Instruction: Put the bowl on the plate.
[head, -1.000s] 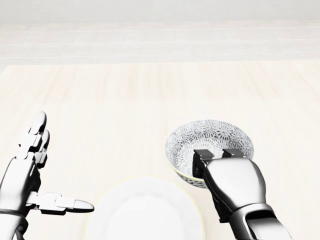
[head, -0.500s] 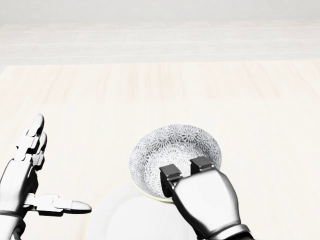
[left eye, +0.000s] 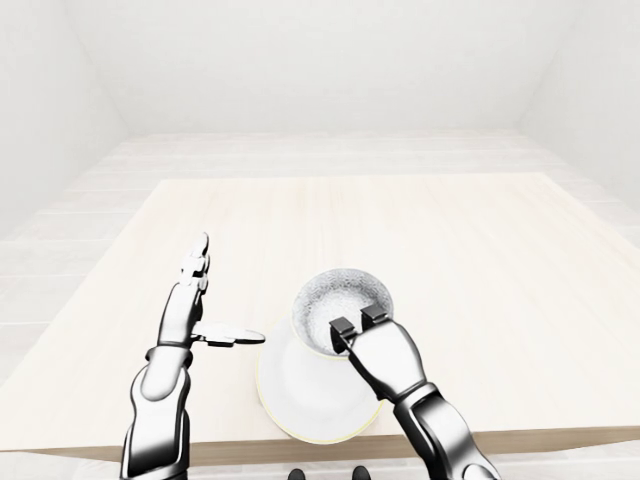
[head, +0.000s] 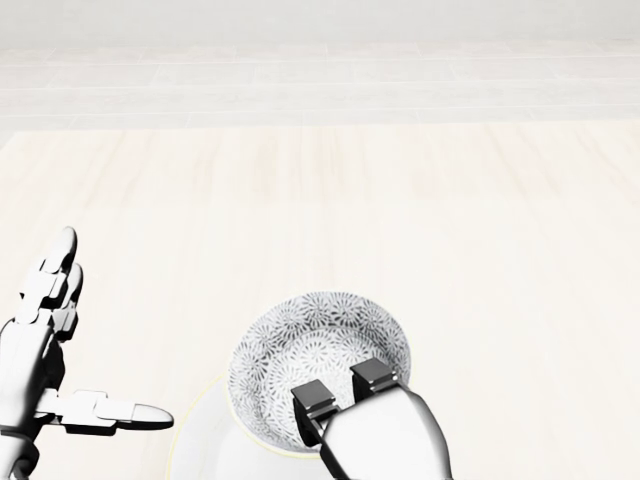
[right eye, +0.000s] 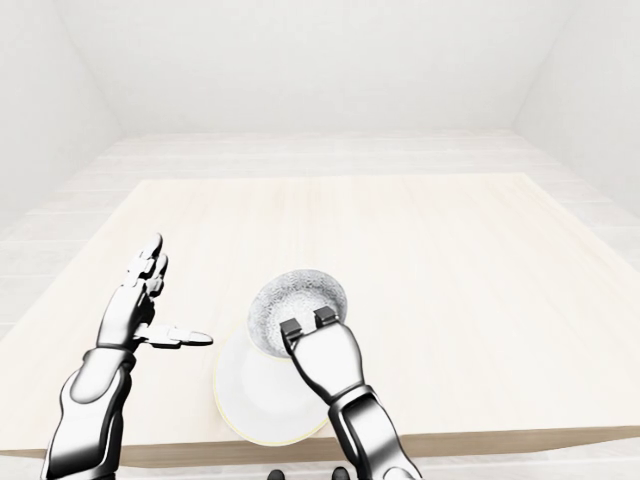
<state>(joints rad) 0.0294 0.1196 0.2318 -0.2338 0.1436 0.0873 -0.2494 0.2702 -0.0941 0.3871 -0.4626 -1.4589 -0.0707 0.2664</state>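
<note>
A bowl (head: 310, 345) with a grey flower pattern is in the lower middle of the head view. My right hand (head: 342, 388) is shut on its lower rim, two fingertips (head: 372, 375) hooked inside the bowl. The bowl overlaps the upper part of a white plate (left eye: 300, 400), which lies near the table's bottom edge. Whether the bowl touches the plate I cannot tell. My left hand (head: 95, 350) stands open to the left of the plate, fingers straight and thumb pointing right, holding nothing.
The pale wooden table (head: 480, 250) stretches up and to both sides of the bowl. Its bottom edge (left eye: 520, 440) runs just below the plate in the left-eye view. White floor and walls surround the table.
My right hand has carried the bowl leftward and down in the head view, from right of the plate to over its upper part. The left hand has drifted slightly down and left.
</note>
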